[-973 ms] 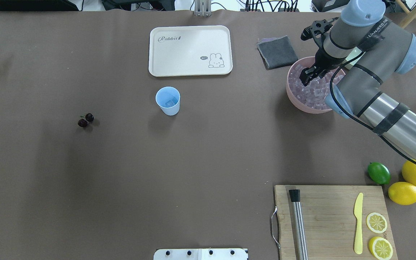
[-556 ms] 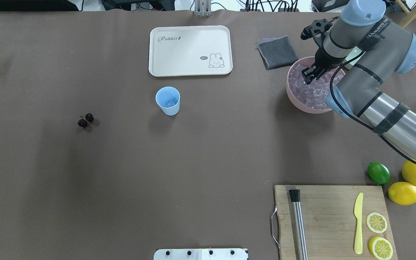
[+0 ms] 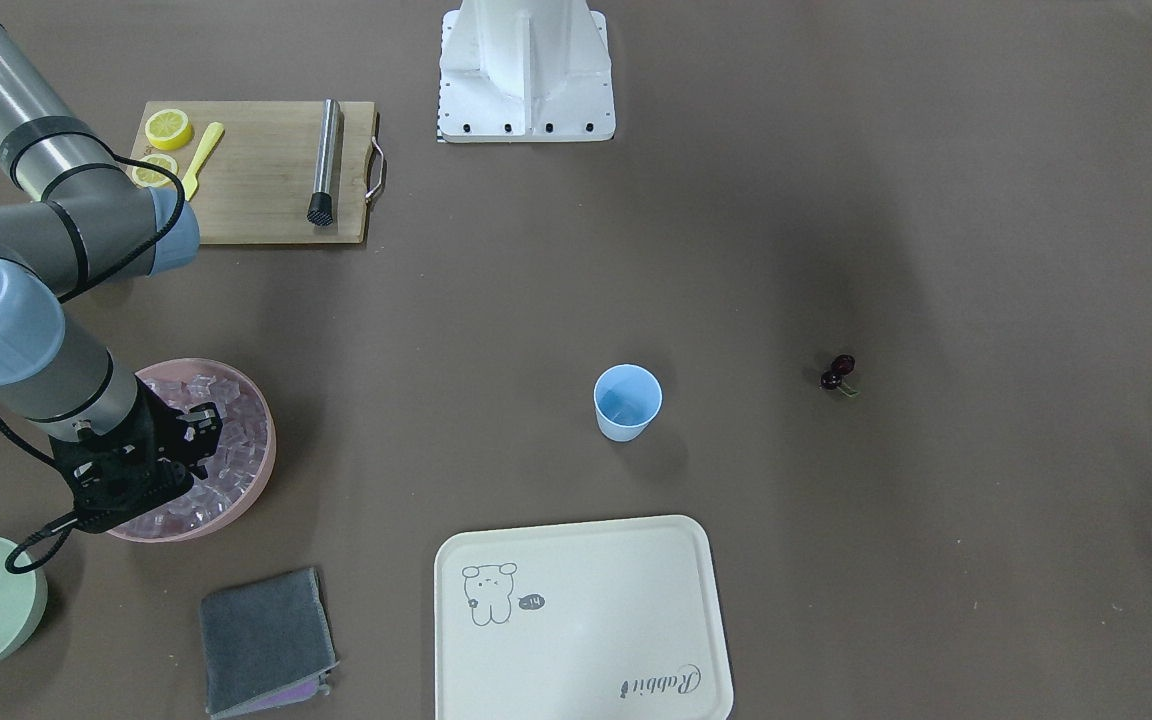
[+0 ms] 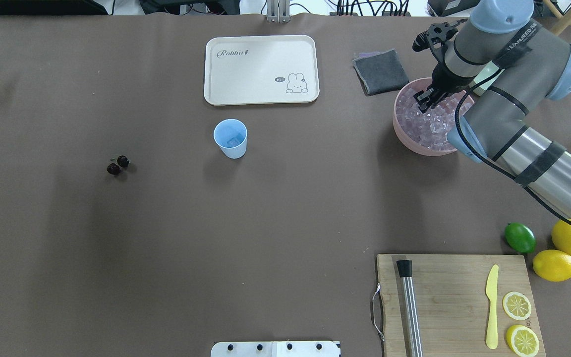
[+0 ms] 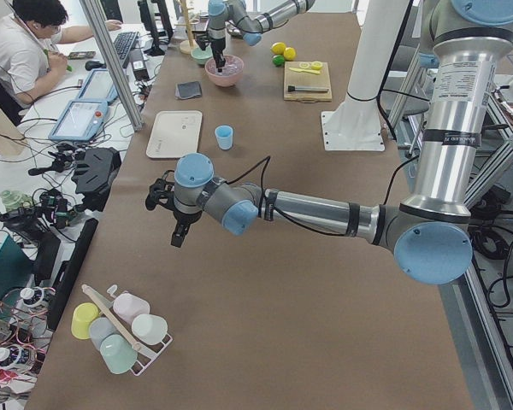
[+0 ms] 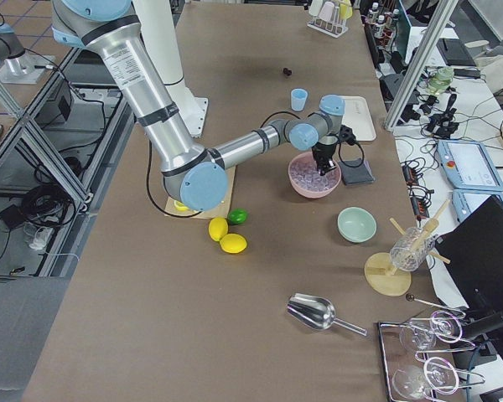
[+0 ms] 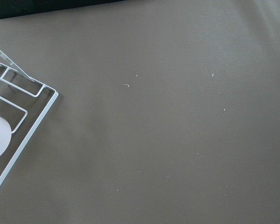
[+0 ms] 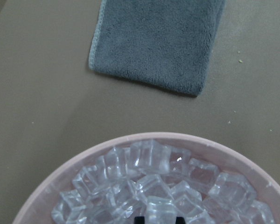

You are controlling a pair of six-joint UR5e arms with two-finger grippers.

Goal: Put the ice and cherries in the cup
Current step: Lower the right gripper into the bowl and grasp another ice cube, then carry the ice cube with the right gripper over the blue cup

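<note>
While the cherries [image 4: 118, 165] lie untouched, ice gets fetched first.
The left end effector [image 5: 178, 235] is open and empty; cherries sit at the cup's [image 4: 230, 139] 8 o'clock; at its 3 o'clock the right end effector [image 4: 423, 101] pinches ice [image 8: 158, 205] inside the pink bowl [image 4: 398, 130], for carrying over.

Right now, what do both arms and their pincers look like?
The right arm and left arm match: silver tubes, grey joints, light blue round caps. The right pincer and left pincer are black, each fed by a looping black cable. The right arm carries a white-lettered black strap.
</note>
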